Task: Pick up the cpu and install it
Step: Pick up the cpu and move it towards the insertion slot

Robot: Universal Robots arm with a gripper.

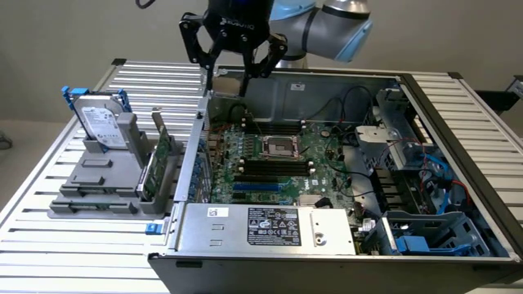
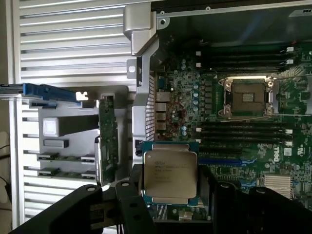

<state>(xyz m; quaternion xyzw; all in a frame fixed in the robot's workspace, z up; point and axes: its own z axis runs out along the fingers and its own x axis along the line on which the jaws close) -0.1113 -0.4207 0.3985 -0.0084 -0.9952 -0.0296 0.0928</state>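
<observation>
The small flat square cpu (image 2: 169, 175), its silver-grey metal lid ringed by a paler rim with a green edge, hangs clear of everything, held in the air with its printed lid facing the wrist camera. The black fingers (image 2: 127, 195) pinch it by two opposite edges, one finger on each side, so the jaws stand about a chip's width apart.

In the exterior view the gripper (image 1: 235, 72) hovers high over the rear corner of the open grey computer case (image 1: 188, 226), about above its side wall. The dark square metal socket frame (image 1: 282, 146) sits on the green motherboard (image 1: 327, 153), well apart from the chip: lower down and toward the exterior view's right, further inside the case. Its recess looks bare. In the wrist view the chip's edges run roughly parallel to the frame's sides, so little twist seems to separate the two.

Outside the case, toward the exterior view's left, a grey plastic holder (image 1: 98, 184) on the slatted metal table (image 1: 82, 257) carries the large silver hard drive (image 1: 102, 125) with its blue bracket.
</observation>
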